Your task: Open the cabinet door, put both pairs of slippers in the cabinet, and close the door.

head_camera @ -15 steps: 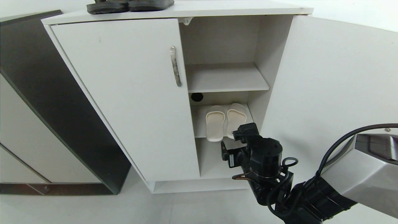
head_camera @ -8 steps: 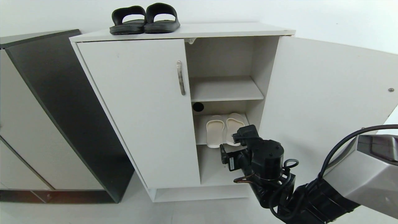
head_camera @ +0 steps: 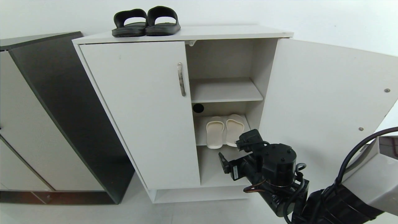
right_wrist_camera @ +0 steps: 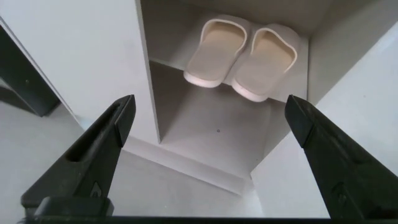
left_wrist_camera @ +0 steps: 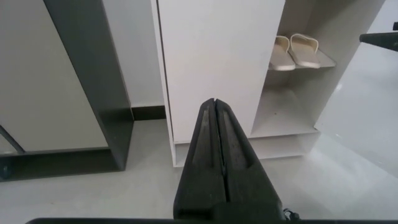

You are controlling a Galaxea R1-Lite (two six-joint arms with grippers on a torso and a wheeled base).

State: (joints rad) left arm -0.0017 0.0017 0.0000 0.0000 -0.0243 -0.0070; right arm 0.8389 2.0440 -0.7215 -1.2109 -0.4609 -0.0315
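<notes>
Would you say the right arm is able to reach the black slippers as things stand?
Probably yes: the black slippers lie uncovered on the cabinet top, though the right gripper sits low, jaws open.

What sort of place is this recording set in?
Likely an entryway or a mock-up of one: a white shoe cabinet with one door open, cream slippers on a shelf inside, black slippers on top.

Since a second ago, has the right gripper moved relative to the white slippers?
Yes. In the head view the right gripper has drawn down and rightward a little, but still overlaps the front edge of the right white slipper.
</notes>
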